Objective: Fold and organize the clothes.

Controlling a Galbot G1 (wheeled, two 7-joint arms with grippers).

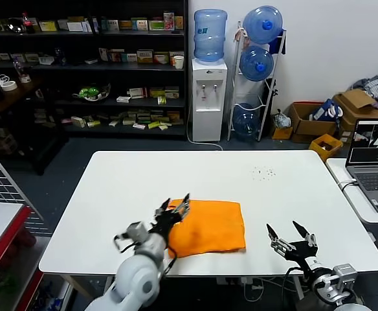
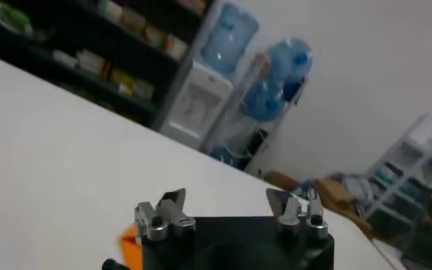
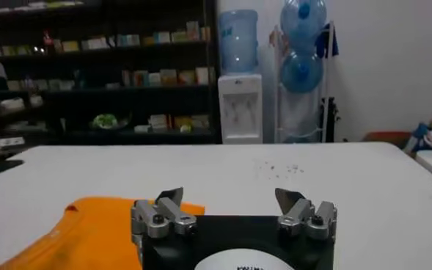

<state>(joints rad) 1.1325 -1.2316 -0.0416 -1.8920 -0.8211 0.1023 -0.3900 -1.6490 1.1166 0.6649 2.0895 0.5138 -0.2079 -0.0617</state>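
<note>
The orange T-shirt (image 1: 208,227) lay folded into a compact rectangle on the white table (image 1: 131,188), near its front edge; the left gripper (image 1: 175,207) hovered over the shirt's left edge, fingers spread and holding nothing; the right gripper (image 1: 291,232) waited apart at the shirt's right, fingers also spread and empty.

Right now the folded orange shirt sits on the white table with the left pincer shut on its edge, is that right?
Not quite. In the head view the left pincer is open over the edge of the folded orange shirt, not shut on it. The shirt does lie on the white table.
</note>
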